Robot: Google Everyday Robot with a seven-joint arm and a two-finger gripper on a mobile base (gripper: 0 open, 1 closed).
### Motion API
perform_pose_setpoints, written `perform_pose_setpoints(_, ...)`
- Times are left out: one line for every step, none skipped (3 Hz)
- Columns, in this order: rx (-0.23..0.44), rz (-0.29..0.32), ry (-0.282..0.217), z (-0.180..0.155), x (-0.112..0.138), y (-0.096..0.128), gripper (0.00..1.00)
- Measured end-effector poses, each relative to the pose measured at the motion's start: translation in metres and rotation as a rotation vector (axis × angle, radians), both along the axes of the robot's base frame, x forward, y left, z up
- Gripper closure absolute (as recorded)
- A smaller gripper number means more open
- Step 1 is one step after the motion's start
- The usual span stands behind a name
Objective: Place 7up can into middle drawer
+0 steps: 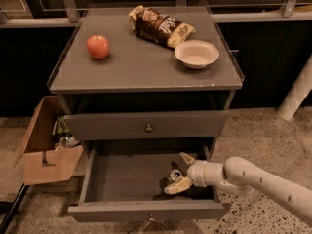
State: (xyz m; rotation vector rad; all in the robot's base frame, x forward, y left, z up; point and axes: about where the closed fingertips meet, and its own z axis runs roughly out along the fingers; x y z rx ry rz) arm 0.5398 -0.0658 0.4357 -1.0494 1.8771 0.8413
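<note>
The 7up can (174, 175) sits inside the open middle drawer (146, 211), at its right. The gripper (181, 173) straddles it, fingers (177, 186) spread loose. Only withdrawing seems left.

A red apple (98, 46) is set near the table's (141, 74) left edge, a chip bag (161, 27) along its back edge, and a white bowl (196, 53) toward its right edge. A cardboard box (41, 147) is seen beyond the left edge, and the pincer (181, 172) is held spread apart below the front right corner.
</note>
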Motion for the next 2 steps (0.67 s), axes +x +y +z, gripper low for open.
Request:
perform_pose_setpoints(0.010,0.024,-0.027,0.0178,-0.0045,0.0010,0.00)
perform_pose_setpoints(0.011,0.027,-0.031,0.0202,-0.0050,0.0009,0.00)
